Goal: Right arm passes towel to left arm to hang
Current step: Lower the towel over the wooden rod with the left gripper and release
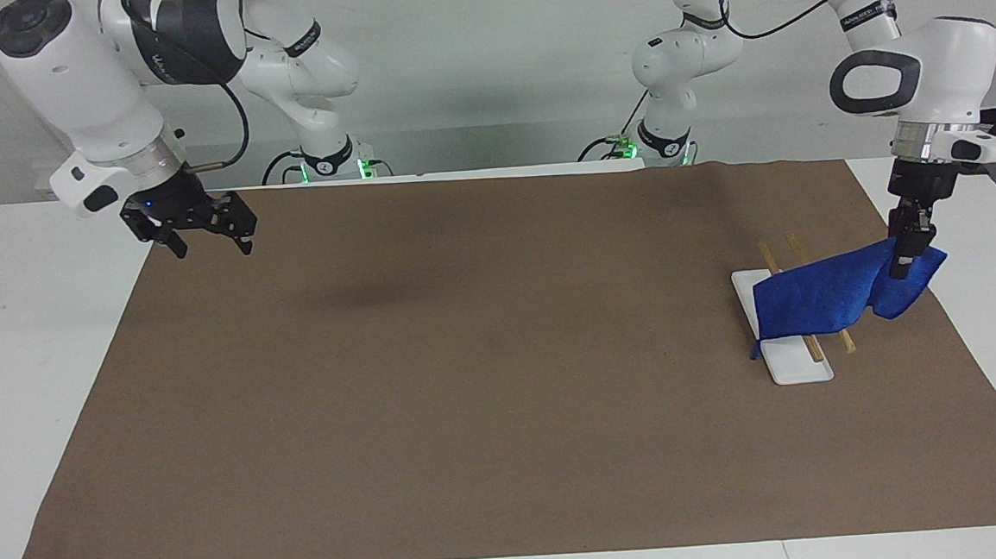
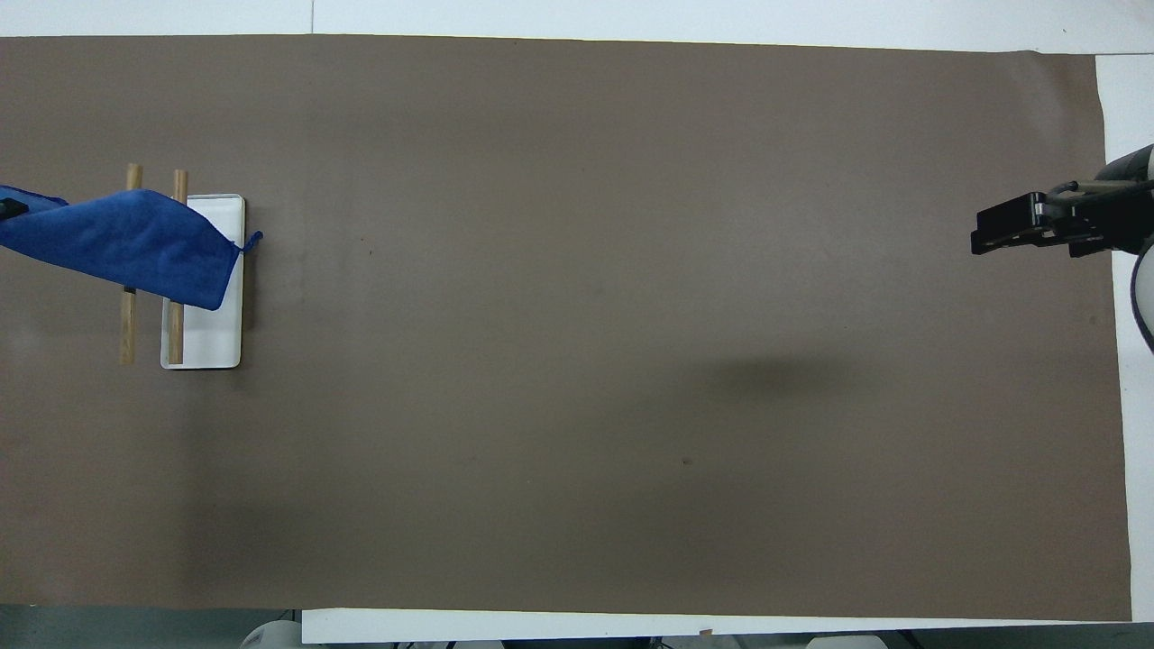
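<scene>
The left gripper (image 1: 903, 265) is clenched on the towel (image 1: 828, 298), which drapes over the rack's wooden bars (image 1: 812, 345). It should lower the cloth evenly before releasing. The right gripper (image 1: 201, 233) waits released.

Free room: we see the brown mat (image 1: 470, 385) bare across its whole middle. Obstacles, all at the left arm's end of the table: white tray (image 1: 802, 369), two wooden rods (image 2: 127, 329), the towel (image 1: 819, 299) draped over them, left claw (image 1: 905, 267) clamped on it. Right claw (image 1: 201, 233) hangs spread over its own mat corner.
</scene>
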Controlling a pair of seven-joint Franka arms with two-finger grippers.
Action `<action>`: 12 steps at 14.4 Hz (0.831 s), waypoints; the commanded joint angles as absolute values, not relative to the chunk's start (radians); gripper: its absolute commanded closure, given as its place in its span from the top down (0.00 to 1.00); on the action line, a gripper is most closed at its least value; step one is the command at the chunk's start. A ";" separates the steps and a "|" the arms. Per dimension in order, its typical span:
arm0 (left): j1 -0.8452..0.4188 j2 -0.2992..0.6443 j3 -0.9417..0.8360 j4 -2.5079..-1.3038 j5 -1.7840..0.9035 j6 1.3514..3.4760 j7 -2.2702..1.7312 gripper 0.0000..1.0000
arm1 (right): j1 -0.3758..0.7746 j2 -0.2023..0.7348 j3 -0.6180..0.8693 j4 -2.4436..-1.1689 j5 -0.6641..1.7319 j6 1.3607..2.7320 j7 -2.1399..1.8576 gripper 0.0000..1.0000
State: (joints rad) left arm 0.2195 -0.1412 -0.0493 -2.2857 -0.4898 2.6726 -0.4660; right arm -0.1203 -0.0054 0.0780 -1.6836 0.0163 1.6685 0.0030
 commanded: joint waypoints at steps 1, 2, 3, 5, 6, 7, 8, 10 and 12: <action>0.229 -0.150 -0.057 -2.333 -0.471 2.701 -0.468 0.02 | -0.121 -0.015 0.072 -1.690 0.020 1.681 -0.017 0.99; 0.229 -0.150 -0.057 -2.336 -0.469 2.697 -0.478 0.02 | -0.121 -0.015 0.072 -1.690 0.020 1.681 -0.017 0.99; 0.229 -0.150 -0.058 -2.339 -0.469 2.695 -0.501 0.02 | -0.121 -0.017 0.072 -1.690 0.020 1.681 -0.018 0.99; 0.218 -0.153 -0.058 -2.353 -0.469 2.697 -0.543 0.02 | -0.121 -0.017 0.072 -1.690 0.020 1.681 -0.020 0.99; 0.222 -0.159 -0.057 -2.370 -0.469 2.698 -0.543 0.03 | -0.121 -0.017 0.072 -1.690 0.020 1.681 -0.018 0.99; 0.229 -0.161 -0.057 -2.390 -0.469 2.703 -0.537 0.03 | -0.121 -0.017 0.072 -1.690 0.020 1.681 -0.015 0.99; 0.229 -0.158 -0.057 -2.394 -0.469 2.707 -0.535 0.03 | -0.123 -0.018 0.072 -1.693 0.020 1.681 -0.014 0.99; 0.229 -0.155 -0.057 -2.395 -0.469 2.707 -0.532 0.06 | -0.123 -0.018 0.072 -1.697 0.020 1.684 -0.014 0.99; 0.257 -0.153 -0.057 -2.390 -0.469 2.700 -0.526 0.10 | -0.123 -0.018 0.072 -1.697 0.020 1.684 -0.014 0.99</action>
State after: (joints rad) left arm 0.2228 -0.1411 -0.0513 -2.3739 -0.4898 2.6839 -0.5143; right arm -0.1206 -0.0054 0.0760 -1.6832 0.0163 1.6707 0.0030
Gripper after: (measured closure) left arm 0.934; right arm 0.004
